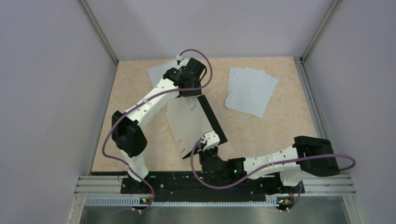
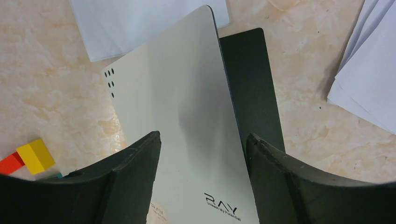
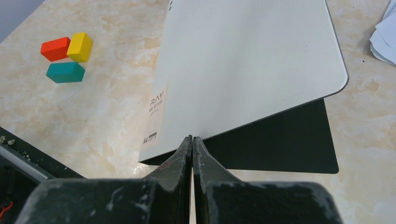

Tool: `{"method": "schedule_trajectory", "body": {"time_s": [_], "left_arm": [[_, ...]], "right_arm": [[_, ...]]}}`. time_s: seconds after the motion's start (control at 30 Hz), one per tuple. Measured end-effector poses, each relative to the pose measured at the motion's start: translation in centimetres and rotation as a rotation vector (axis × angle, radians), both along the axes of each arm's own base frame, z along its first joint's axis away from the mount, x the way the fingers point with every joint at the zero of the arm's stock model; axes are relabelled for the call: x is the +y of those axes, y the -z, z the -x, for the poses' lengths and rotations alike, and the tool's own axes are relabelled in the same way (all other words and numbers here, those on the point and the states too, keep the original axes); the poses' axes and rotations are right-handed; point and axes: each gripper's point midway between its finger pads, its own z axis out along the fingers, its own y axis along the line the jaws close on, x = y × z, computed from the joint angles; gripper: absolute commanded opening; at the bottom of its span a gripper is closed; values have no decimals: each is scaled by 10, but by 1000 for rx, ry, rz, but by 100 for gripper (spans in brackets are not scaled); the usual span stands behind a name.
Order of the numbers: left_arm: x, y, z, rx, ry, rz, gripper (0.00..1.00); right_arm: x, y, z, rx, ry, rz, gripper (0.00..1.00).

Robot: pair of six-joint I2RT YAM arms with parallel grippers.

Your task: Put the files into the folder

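Right gripper (image 3: pixel 192 139) pinches shut on the near edge of the folder (image 3: pixel 247 60), silver cover lifted; left gripper (image 2: pixel 203 137) gapes wide, straddling its far end (files (image 1: pixel 251 91) lie well apart).

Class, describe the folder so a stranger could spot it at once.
On the beige table, look at its middle. The folder lies there, slightly open. Unlike the white sheets beside it, it is silver-grey with dark lettering, black inside.

The folder (image 3: pixel 247 60) has a smooth, faintly sheened silver-grey cover and a matt black inner face. The files (image 1: pixel 251 91) are thin, matt white paper. The tabletop (image 3: pixel 93 126) is smooth, beige and marble-patterned.
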Motion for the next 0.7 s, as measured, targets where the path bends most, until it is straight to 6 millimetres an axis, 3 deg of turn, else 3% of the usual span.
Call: {"method": "schedule_trajectory", "body": {"time_s": [0.37, 0.47, 0.7], "left_arm": [[0, 3, 1, 15, 2, -8, 81], [-3, 8, -1, 26, 6, -7, 75], [-4, 17, -3, 47, 8, -29, 51]], "right_arm": [[9, -12, 4, -22, -3, 3, 0], [8, -11, 4, -24, -1, 7, 0], [8, -9, 4, -24, 2, 12, 0]]}}
